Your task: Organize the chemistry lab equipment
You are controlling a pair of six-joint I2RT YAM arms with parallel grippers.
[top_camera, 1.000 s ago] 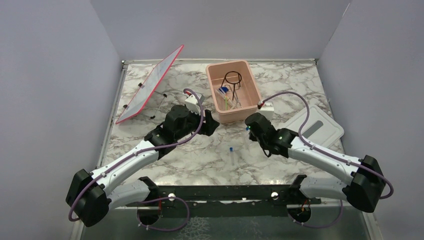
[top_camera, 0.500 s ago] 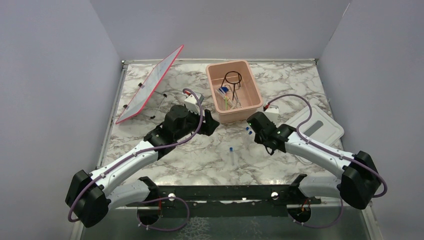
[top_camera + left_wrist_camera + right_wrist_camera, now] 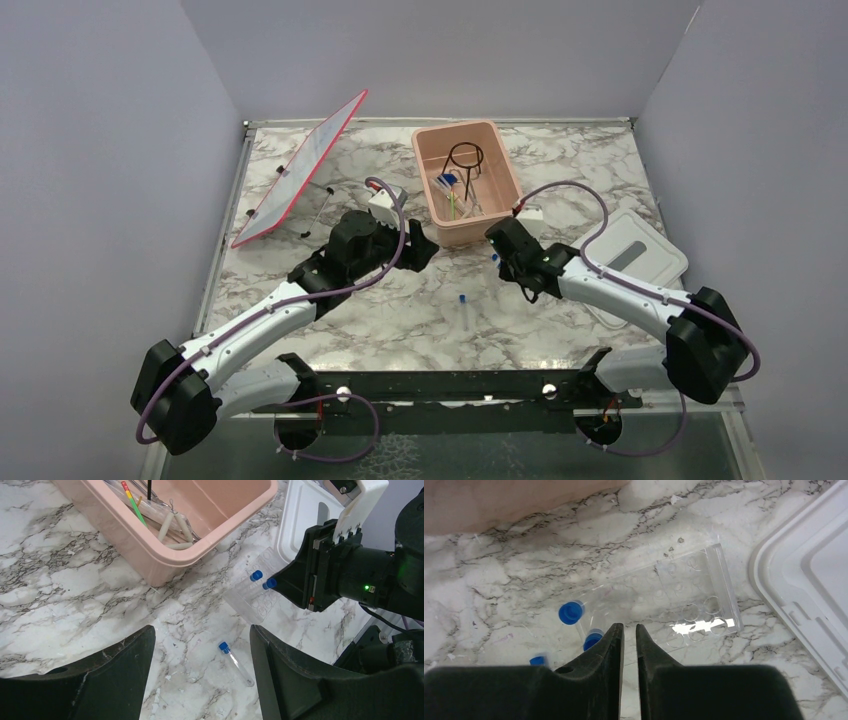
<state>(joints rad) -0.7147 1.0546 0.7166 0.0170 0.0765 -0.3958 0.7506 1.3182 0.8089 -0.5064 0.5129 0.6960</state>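
Top camera overlooks table [image 3: 400, 300]; both wrist cameras closely share clear rack [image 3: 248, 599].

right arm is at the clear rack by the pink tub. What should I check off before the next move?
1. Right pincer nearly shut, empty, near the clear rack at its edge: ok.
2. Two blue-capped tubes seated in the rack: ok, though the rack looks tilted in the left wrist view.
3. Left pincer open, empty, apart from the rack: ok.
4. Pink tub uncovered, white lid lying off to the side: ok.
5. Room in the tub for the rack: cannot tell.
6. Loose tube lying outside the tub, not yet stowed: not ok.
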